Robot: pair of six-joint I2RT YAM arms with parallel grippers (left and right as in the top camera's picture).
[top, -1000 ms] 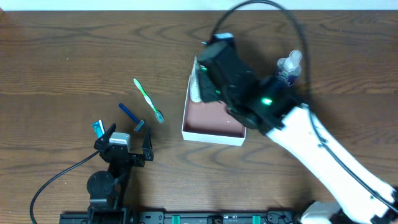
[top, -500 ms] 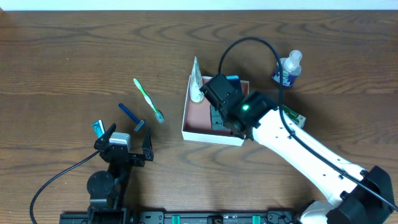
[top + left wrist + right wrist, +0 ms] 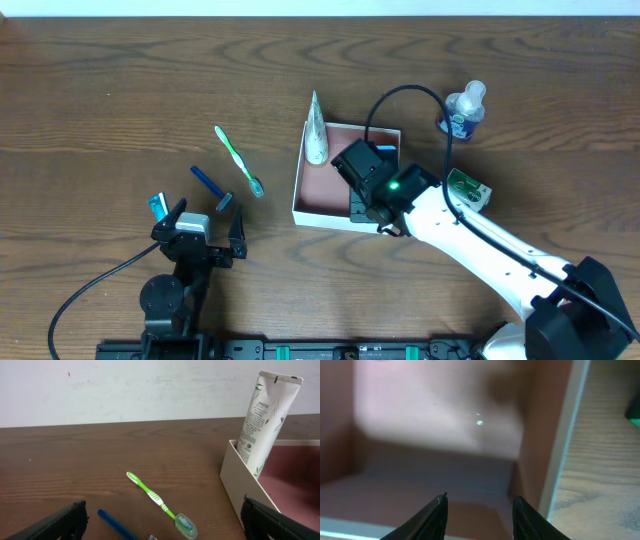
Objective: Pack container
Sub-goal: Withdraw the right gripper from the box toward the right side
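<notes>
overhead: container [image 3: 322, 190] sits mid-desk [image 3: 120, 90], a tube [image 3: 316, 130] upright in its far left corner. right end effector [image 3: 362, 202] is down inside it. left end effector [image 3: 207, 217] is wide and empty.
left wrist: toothbrush [image 3: 156, 500] lies left of the container.
right wrist: jaws half apart over the reddish floor, nothing between them.

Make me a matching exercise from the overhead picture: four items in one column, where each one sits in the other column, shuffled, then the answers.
Items
1. white tube
2. green toothbrush
3. small clear bottle
4. green-and-white packet

Places (overhead view)
A. lying on the table, left of the container
B. on the table, just right of the container's near right corner
C. propped upright in the container's far left corner
D. upright on the table, past the container's far right corner

Pairs: 1-C, 2-A, 3-D, 4-B
</notes>
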